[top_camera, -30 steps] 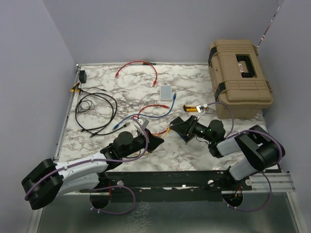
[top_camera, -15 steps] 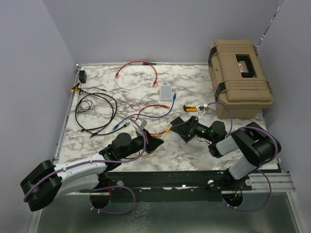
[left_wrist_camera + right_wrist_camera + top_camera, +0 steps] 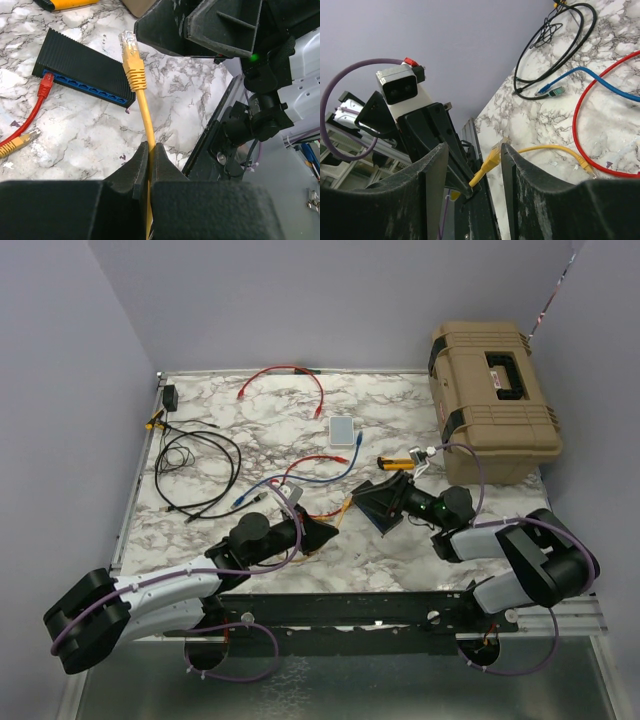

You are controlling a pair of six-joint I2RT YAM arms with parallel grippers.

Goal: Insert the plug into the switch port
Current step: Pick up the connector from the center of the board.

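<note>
My left gripper (image 3: 151, 150) is shut on a yellow cable (image 3: 145, 115) a little below its plug (image 3: 131, 55), which sticks out ahead, above the table. The switch (image 3: 82, 70), a flat black box with a blue row of sockets, lies beyond it; a red plug (image 3: 45, 85) sits in its left end socket. My right gripper (image 3: 473, 147) is open, and the yellow plug (image 3: 492, 157) shows between its fingers, close to the right one. In the top view the left gripper (image 3: 322, 533) and right gripper (image 3: 372, 502) face each other; the switch is partly hidden there.
A tan case (image 3: 492, 400) stands at the back right. A small grey-white box (image 3: 342, 430), a black adapter (image 3: 171, 397), a black cable coil (image 3: 200, 470), red (image 3: 285, 375) and blue (image 3: 300, 480) cables and a yellow tool (image 3: 395, 463) lie about. A loose yellow plug (image 3: 17, 142) lies near the switch.
My right arm has swung its elbow out to the right and its gripper has shifted slightly away. The left arm holds still with the yellow cable.
</note>
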